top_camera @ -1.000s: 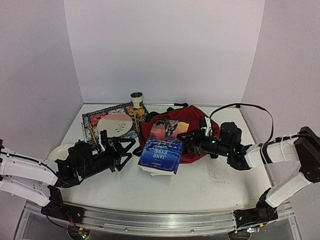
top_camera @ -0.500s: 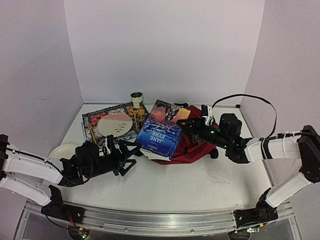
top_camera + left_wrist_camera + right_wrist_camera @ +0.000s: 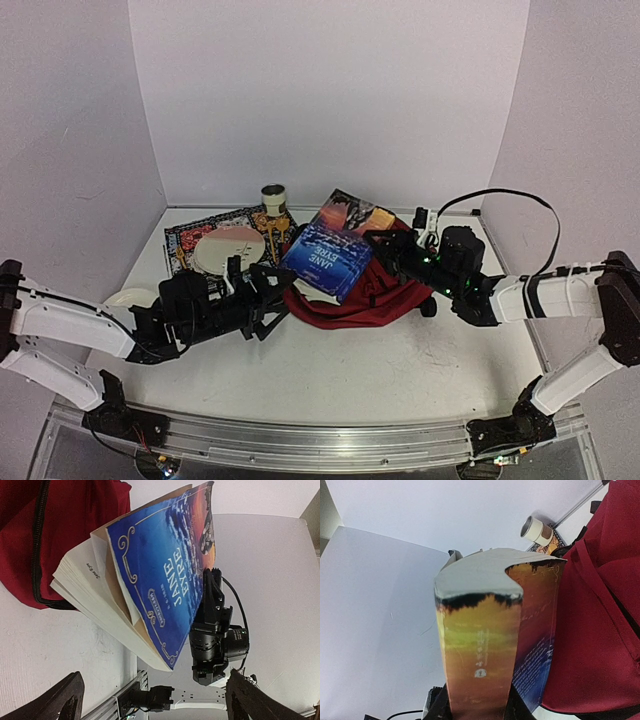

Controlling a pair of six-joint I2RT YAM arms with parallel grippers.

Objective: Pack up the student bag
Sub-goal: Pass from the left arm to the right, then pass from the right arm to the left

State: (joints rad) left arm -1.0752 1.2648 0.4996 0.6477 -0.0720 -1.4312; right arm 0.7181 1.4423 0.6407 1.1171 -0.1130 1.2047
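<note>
The dark-red student bag [image 3: 350,300] lies slumped at the table's middle; it also shows in the left wrist view [image 3: 65,525] and the right wrist view [image 3: 600,610]. A blue "Jane Eyre" paperback [image 3: 325,255] is held tilted above the bag's left part. My right gripper [image 3: 388,245] is shut on the book's spine end [image 3: 480,645]; its fingers [image 3: 437,707] clamp both sides. The book's pages fan open in the left wrist view [image 3: 160,580]. My left gripper [image 3: 268,300] is wide open and empty, just left of the bag, below the book [image 3: 155,692].
A cup stands at the back, also in the right wrist view [image 3: 535,528]. A round white-pink plate [image 3: 229,250] lies on a patterned placemat [image 3: 190,238] at back left. A white object [image 3: 130,297] lies by the left arm.
</note>
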